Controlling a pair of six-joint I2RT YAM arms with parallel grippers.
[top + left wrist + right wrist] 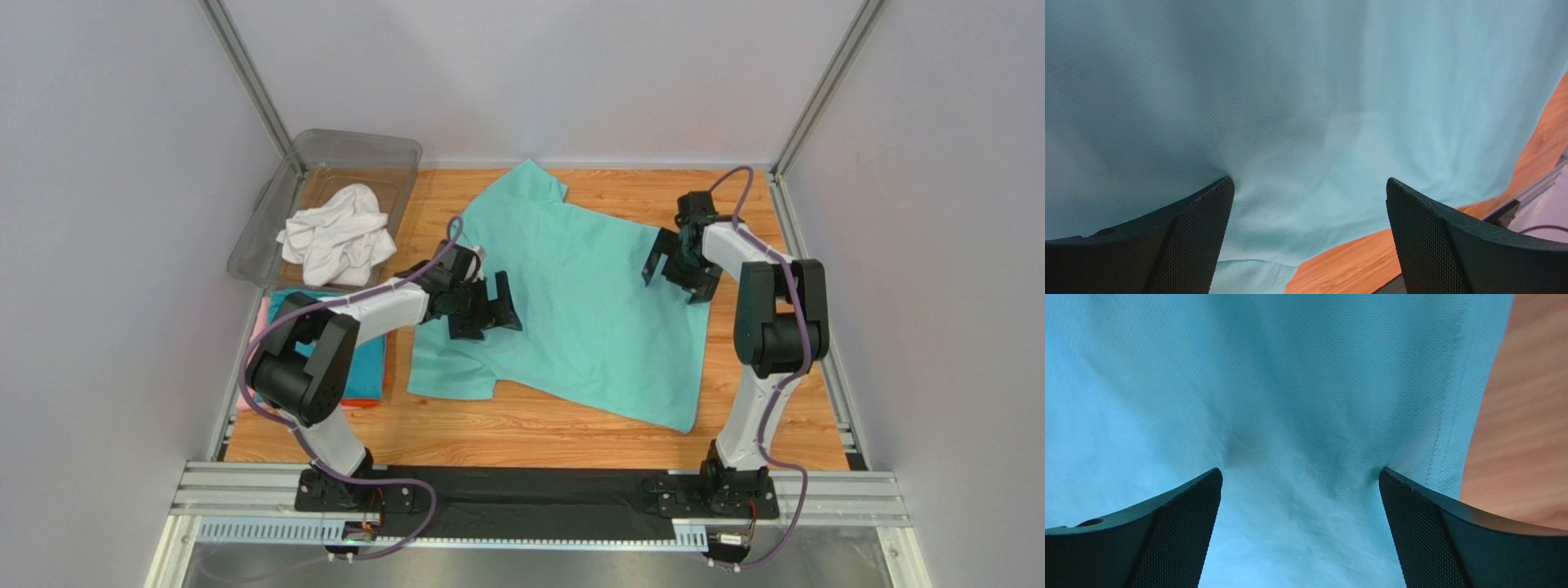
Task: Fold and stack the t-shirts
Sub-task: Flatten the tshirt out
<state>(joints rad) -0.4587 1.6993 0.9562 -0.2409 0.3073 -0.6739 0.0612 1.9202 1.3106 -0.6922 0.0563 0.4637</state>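
Both of my grippers are spread wide and empty over the green tee (pixel 577 306), which lies flat on the table (pixel 540 439), its long axis running from my left gripper (pixel 488 306) across to my right gripper (pixel 673 265) near the hem.

Left arm (pixel 380 300) and right arm (pixel 751 410): white link shells, black joint housings. Lilac cable (pixel 252 361) loops along each arm. Black base plates (pixel 718 490) at the foot. Fingers (pixel 1192 239) black, fine mesh-textured inner faces
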